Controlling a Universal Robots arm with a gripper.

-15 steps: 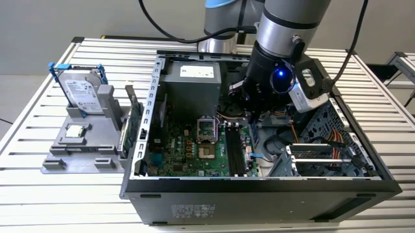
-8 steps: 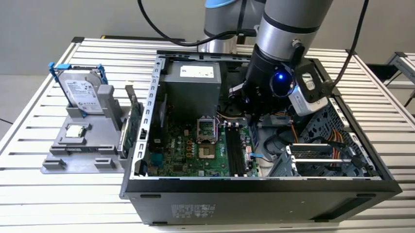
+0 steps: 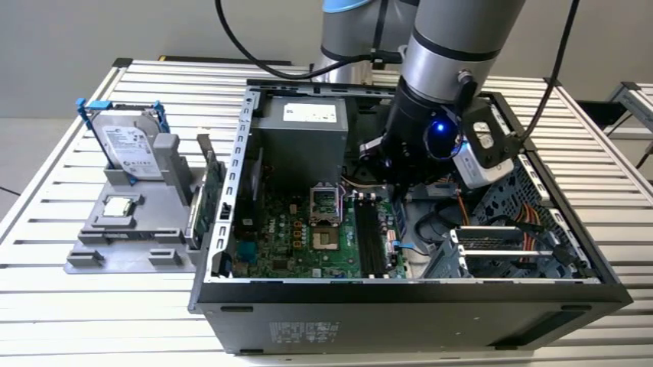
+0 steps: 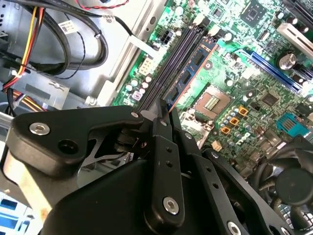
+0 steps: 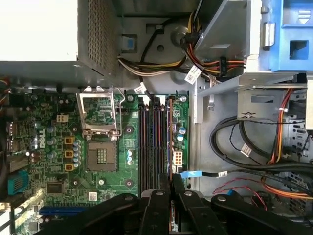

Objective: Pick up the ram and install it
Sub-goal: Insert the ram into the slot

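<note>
The ram (image 4: 190, 73) is a thin blue stick with dark chips, held on edge along the black memory slots (image 4: 171, 63) of the motherboard. My gripper (image 4: 164, 110) is shut on the middle of it. In the first wrist view the ram (image 5: 169, 137) appears edge-on in the air above the board, with the gripper (image 5: 166, 180) over its middle. In the exterior view the arm's wrist (image 3: 429, 130) reaches down into the open computer case (image 3: 408, 306), above the memory slots (image 3: 369, 229).
An empty processor socket (image 5: 100, 156) lies beside the slots. Bundled cables (image 5: 254, 147) and a drive cage (image 3: 510, 245) crowd the other side. The power supply (image 3: 301, 126) stands at the back. Outside the case, a grey fixture holds a hard drive (image 3: 133, 149) and a green card (image 3: 209, 202).
</note>
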